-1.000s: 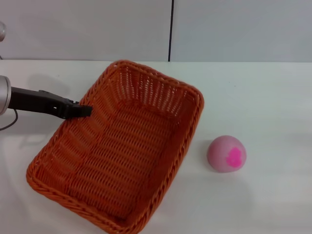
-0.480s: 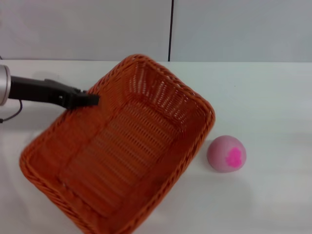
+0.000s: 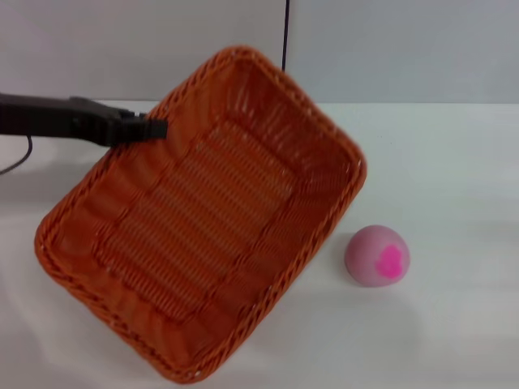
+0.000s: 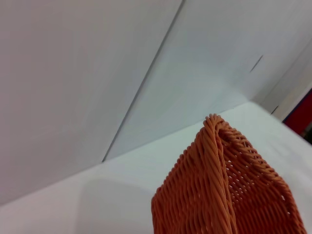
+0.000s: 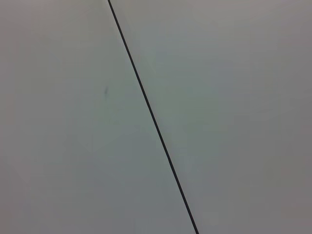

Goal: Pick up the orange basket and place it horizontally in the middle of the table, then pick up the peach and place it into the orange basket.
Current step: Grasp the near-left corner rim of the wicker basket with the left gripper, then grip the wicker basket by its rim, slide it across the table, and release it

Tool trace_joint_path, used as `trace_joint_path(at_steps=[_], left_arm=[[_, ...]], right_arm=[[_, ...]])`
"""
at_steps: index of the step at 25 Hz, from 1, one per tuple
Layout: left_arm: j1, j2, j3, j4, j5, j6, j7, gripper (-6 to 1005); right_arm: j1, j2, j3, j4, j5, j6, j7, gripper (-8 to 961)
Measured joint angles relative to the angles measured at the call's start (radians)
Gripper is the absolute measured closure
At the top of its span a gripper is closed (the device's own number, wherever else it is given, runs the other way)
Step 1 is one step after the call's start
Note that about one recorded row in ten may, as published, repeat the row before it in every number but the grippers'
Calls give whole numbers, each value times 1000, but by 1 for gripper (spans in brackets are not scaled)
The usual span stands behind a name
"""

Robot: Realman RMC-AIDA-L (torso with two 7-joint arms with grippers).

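Left gripper [image 3: 154, 128] fingers clamped on tilted orange basket [image 3: 203, 219] rim, no writing.

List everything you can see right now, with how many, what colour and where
orange basket: one, orange woven, tilted with its open side toward the head camera, held by its left rim, over the left and middle of the table; a corner also shows in the left wrist view.
peach: one, pale pink with a magenta patch, on the table just right of the basket, apart from it.
table: one, white, spans the whole scene.
wall: pale grey panels with a dark vertical seam, behind the table.
left pincer: one, black, reaching in from the left, shut on the basket's left rim.
right pincer: not in view.
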Motion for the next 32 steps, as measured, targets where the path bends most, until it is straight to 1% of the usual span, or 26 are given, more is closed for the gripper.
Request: trace_joint_path(at_steps=[1,4,8,9,10,12,13,15,18,21,23,25,28,29,32], left_arm=[[0,0,0,0,0,0,0,826],[0,11,-1,0,-71,22,28,827],[-14,13,-1,-7,-98,30,57,827],[-25,13,-1,-16,-98,31,73,827],[-53,12,0,-41,-99,31,115,828],[-75,10,3,-56,-96,31,150,828],[-75,10,3,-56,-96,31,150,828],[-113,5,11,-71,-78,26,212,828],[-143,-2,13,-77,-46,18,274,829],[-169,-7,13,-77,17,0,323,829],[-169,-7,13,-77,17,0,323,829],[-191,-20,13,-78,91,-12,357,830],[-198,-27,14,-79,117,-20,369,830],[-207,-32,30,-92,148,-43,382,830],[-215,-33,61,-114,150,-66,397,831]], right_arm=[[0,0,0,0,0,0,0,352],[1,0,0,0,0,0,0,352],[1,0,-2,0,0,1,0,352],[1,0,-3,0,0,1,0,352],[1,0,-3,0,0,2,0,352],[2,1,-4,0,-3,3,0,352],[3,1,-6,0,-3,3,0,352],[4,1,-9,1,-4,3,0,351],[2,2,-9,8,-5,4,0,351],[1,2,-11,13,-7,4,0,351],[0,2,-12,15,-8,4,0,351],[0,2,-12,20,-9,4,0,351],[0,2,-13,24,-9,4,0,351],[1,2,-13,24,-9,4,0,352],[3,2,-14,24,-9,4,0,352]])
